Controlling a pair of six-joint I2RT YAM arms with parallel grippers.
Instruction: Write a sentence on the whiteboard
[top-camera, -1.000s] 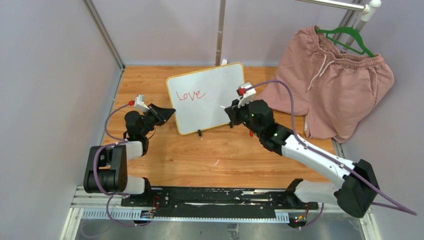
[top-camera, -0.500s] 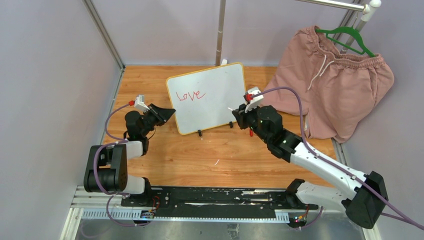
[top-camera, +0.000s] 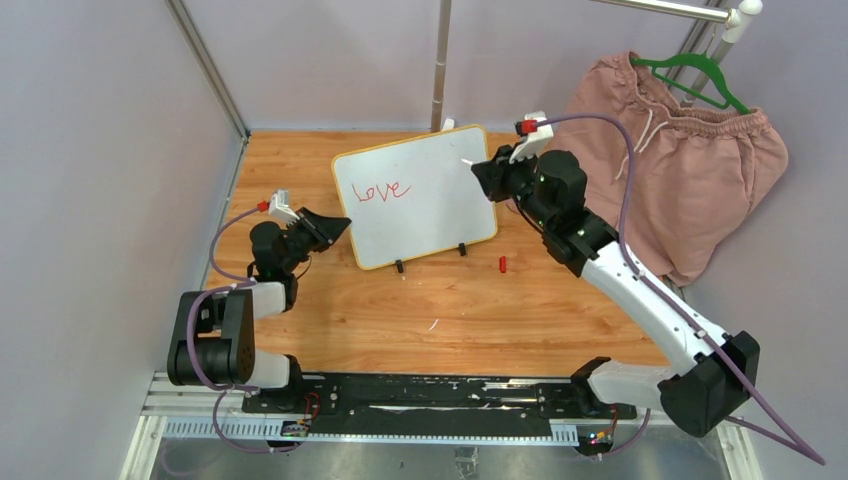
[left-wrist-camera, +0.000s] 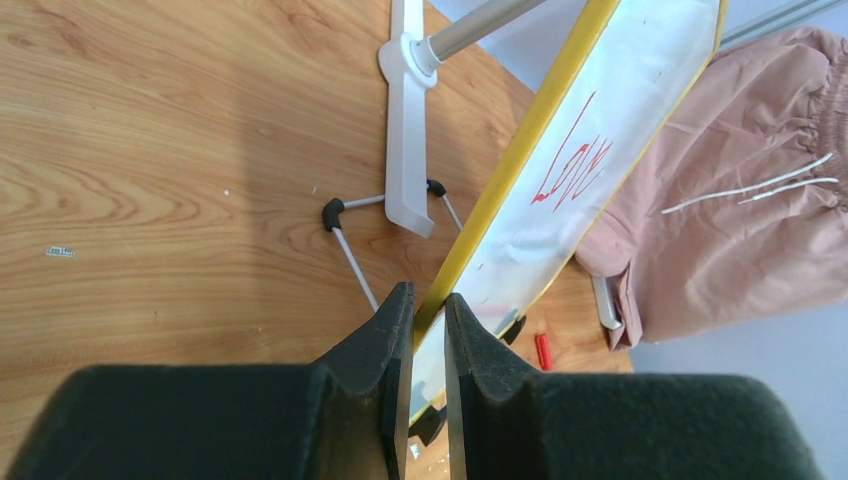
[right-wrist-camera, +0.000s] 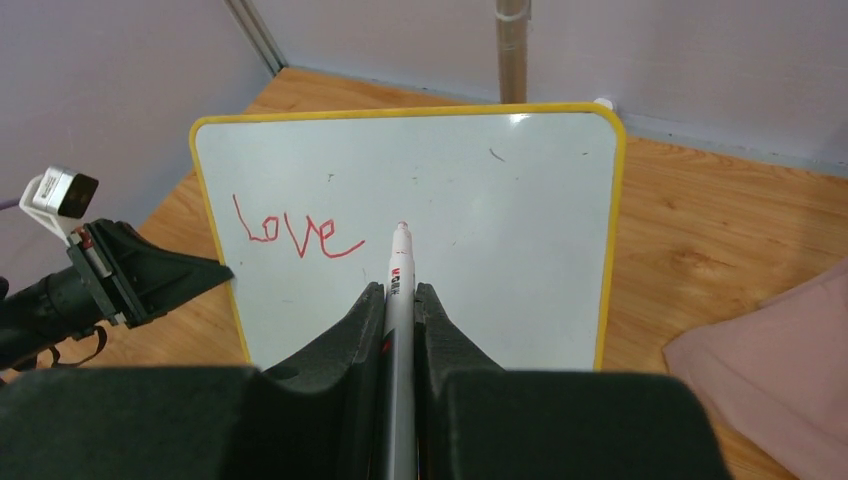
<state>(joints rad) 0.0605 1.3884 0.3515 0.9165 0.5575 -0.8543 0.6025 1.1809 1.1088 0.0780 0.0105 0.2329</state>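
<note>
The whiteboard (top-camera: 430, 210), white with a yellow frame, stands tilted on its black feet on the wooden table. The sentence (top-camera: 381, 190) so reads only "Love" in red, at the upper left of the board (right-wrist-camera: 480, 250). My left gripper (top-camera: 345, 228) is shut on the board's left frame edge (left-wrist-camera: 470, 245), one finger on each side. My right gripper (top-camera: 482, 168) is near the board's upper right edge, shut on a white marker (right-wrist-camera: 400, 265). The marker's red tip points at the bare board just right of "Love" (right-wrist-camera: 295, 232); I cannot tell whether it touches.
A small red cap (top-camera: 503, 264) lies on the table right of the board's feet. Pink shorts (top-camera: 670, 170) hang on a green hanger at the back right. A metal pole (top-camera: 441, 65) with a white base (left-wrist-camera: 405, 130) rises behind the board. Grey walls close in at the left and back.
The right arm has swung with the marker from the board's lower right edge up to its upper right, uncovering the red cap. The left gripper and the board have not moved.
</note>
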